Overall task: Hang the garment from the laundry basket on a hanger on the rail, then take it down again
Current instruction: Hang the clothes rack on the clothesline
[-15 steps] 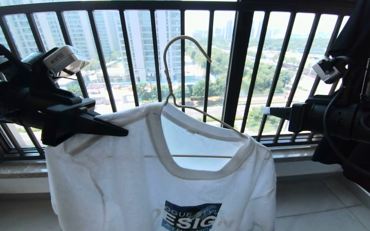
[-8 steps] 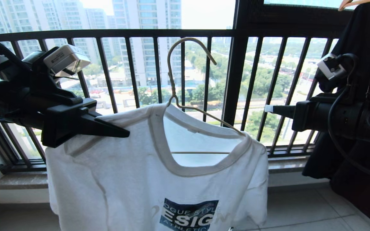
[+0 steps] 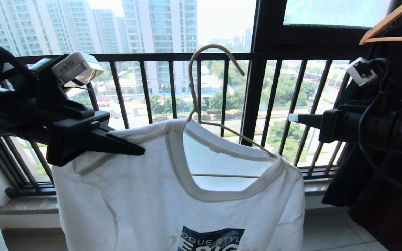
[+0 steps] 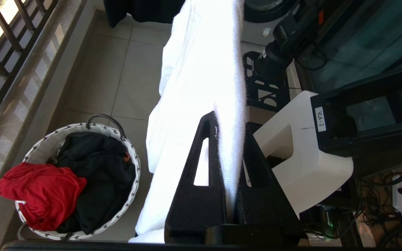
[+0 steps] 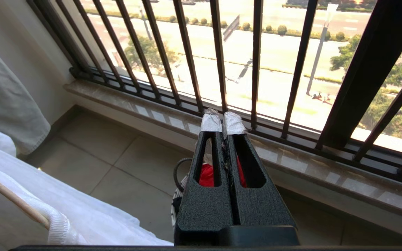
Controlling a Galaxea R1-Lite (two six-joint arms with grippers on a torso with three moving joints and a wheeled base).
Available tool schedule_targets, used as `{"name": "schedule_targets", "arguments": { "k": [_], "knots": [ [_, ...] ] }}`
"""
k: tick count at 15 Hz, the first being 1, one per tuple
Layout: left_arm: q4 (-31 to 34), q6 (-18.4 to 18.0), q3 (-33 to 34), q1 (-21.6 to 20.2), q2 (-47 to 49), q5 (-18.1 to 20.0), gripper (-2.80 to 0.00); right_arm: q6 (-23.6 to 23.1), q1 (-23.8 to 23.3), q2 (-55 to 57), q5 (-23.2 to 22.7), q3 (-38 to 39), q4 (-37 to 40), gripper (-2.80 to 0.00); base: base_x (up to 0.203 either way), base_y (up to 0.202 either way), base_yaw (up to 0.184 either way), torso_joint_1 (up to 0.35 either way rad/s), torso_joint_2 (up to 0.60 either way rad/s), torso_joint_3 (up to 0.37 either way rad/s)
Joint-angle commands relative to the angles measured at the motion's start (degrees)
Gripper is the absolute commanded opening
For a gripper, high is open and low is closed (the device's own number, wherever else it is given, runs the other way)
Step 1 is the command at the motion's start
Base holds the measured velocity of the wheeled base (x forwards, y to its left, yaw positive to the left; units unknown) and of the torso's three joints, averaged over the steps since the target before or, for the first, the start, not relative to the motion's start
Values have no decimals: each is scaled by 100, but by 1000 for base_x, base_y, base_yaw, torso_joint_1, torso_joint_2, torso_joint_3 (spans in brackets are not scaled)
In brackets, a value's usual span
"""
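While the left gripper [image 3: 131, 148] clamps the garment's [image 3: 145, 195] shoulder on the hanger [image 3: 201, 87], the right gripper's [image 3: 293, 118] fingers stay clenched, empty

Chest print on the white T-shirt [image 3: 173, 195]: a dark blue square [image 3: 210, 240] with white lettering; top line reads "VOGUE STYLE", larger line below is cut off by the frame edge, showing roughly "ESIG".
Label on the white housing [image 4: 302, 153], left wrist view: a small white sticker [image 4: 320, 119] reading "VLA-2".
Sticker on the left wrist camera [image 3: 77, 68]: printed lines too small to read.
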State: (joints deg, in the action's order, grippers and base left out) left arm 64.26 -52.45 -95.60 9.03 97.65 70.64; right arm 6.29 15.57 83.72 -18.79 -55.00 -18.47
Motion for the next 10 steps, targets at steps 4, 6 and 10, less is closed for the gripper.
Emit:
{"name": "schedule_targets", "arguments": {
  "k": [4, 6, 10],
  "knots": [
    [25, -29, 59, 80, -31, 37, -280, -78, 9, -691, -11, 280, 139, -280, 0, 0, 0, 210, -509, -303],
    [18, -29, 59, 72, -38, 37, -280, -93, 34, -1088, -12, 449, 402, -280, 0, 0, 0, 225, -523, -301],
    [-295, -11, 248, 81, -83, 37, -280, -176, 43, -1543, -11, 496, 572, -280, 0, 0, 0, 240, -557, -308]
  ]
}}
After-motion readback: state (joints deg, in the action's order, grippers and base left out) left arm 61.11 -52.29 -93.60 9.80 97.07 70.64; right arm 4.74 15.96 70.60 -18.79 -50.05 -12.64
